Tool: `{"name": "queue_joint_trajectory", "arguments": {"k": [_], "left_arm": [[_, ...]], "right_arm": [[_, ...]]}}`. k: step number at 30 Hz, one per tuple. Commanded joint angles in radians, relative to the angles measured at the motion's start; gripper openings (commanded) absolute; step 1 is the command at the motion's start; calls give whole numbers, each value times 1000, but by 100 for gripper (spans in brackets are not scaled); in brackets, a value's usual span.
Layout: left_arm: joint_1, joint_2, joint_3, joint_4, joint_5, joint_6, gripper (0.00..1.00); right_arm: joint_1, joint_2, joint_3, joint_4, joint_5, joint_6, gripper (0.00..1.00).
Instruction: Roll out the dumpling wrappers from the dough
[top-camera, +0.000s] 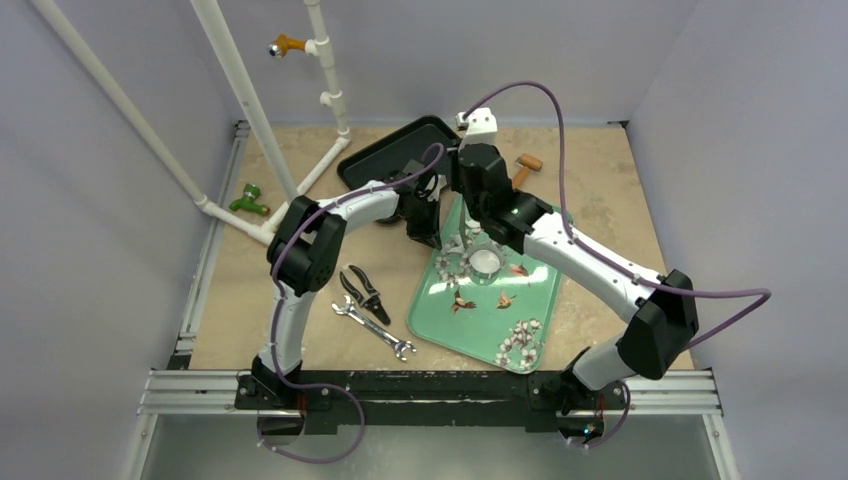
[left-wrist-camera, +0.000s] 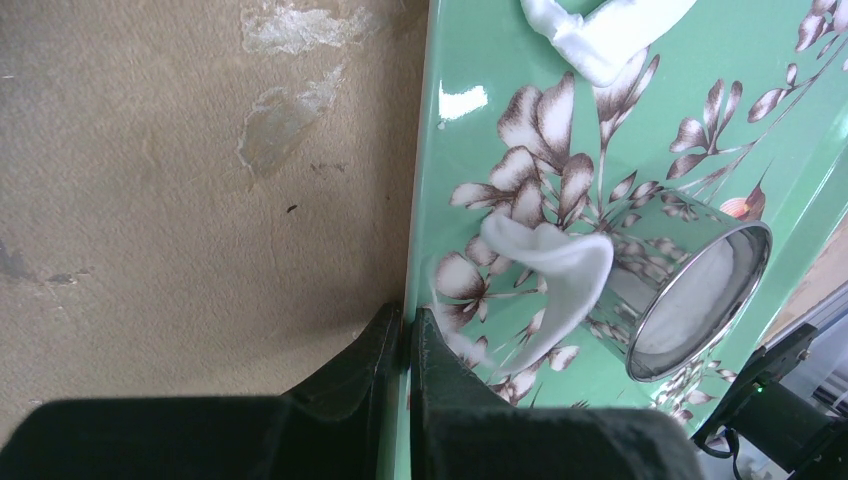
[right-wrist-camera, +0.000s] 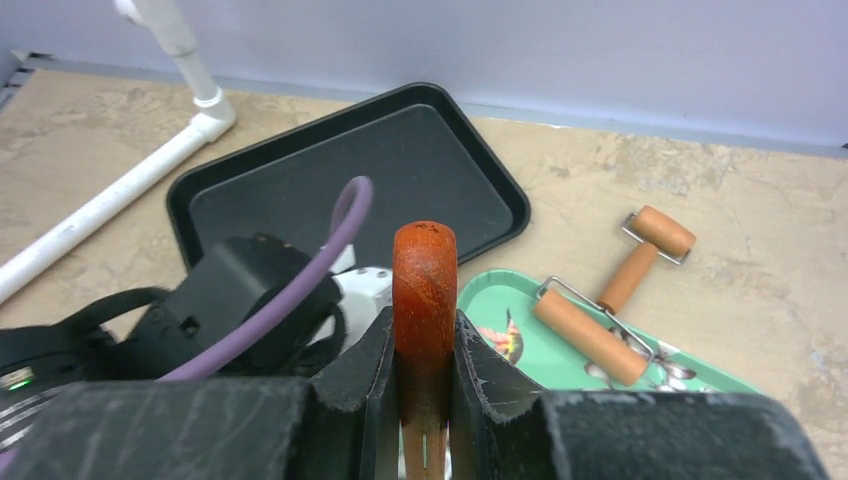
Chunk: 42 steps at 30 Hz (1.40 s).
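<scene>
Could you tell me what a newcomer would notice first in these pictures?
Most likely the flowered green tray at mid-table, with both arms bent over it. The left tool is shut on its rim, near a shiny metal ring with white dough inside, while the right tool clamps a reddish wooden handle.

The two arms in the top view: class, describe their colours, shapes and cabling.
Both the left arm and right arm have curved white link shells joined by chunky black joint housings. A purple cable loops along each. A small green light glows on the right arm. The fingers are matte black wedges.
</scene>
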Motion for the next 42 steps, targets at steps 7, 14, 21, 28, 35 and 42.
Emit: {"name": "queue_joint_trajectory", "arguments": {"k": [7, 14, 21, 28, 35, 42], "left_arm": [[-3, -26, -11, -10, -28, 10, 0], [-2, -31, 50, -50, -24, 44, 0], [-2, -37, 129, -89, -30, 81, 0], [-7, -52, 179, -106, -20, 118, 8], [-10, -53, 94, -69, -18, 113, 11], [-12, -97, 32, -90, -62, 105, 19]], "right_arm": [[-134, -30, 34, -40, -133, 19, 0], [-201, -73, 31, -89, -169, 23, 0], [-304, -117, 35, -177, -241, 27, 0], [-329, -161, -36, -139, -439, 50, 0], [-326, -107, -9, -112, -484, 87, 0], [-216, 60, 127, -155, -405, 95, 0]]}}
